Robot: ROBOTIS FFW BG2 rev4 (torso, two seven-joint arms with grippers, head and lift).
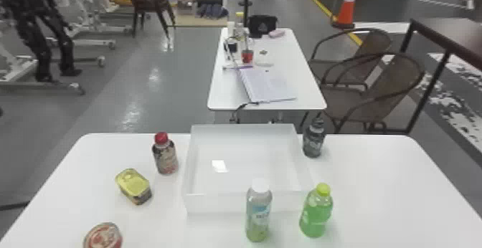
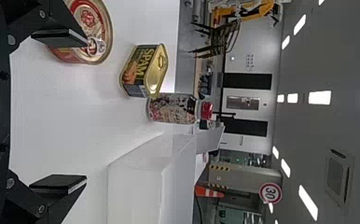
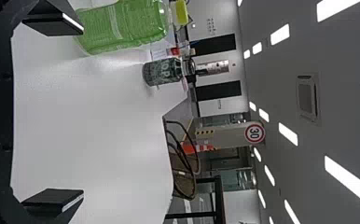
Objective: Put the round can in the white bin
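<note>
The round can (image 1: 103,235), with a red and cream lid, stands on the table at the near left in the head view. In the left wrist view the round can (image 2: 92,28) with its pull tab is close by one finger of my left gripper (image 2: 59,112), which is open with bare table between its fingers. The white bin (image 1: 245,203) sits mid-table, nothing inside it; its wall (image 2: 136,196) also shows in the left wrist view. My right gripper (image 3: 54,114) is open over the table's right part, a green bottle near one finger.
Left of the bin stand a yellow rectangular can (image 1: 133,186) and a red-capped bottle (image 1: 165,154). A white-capped bottle (image 1: 258,213) and a green bottle (image 1: 316,211) stand at its near side, a dark bottle (image 1: 313,139) at its right.
</note>
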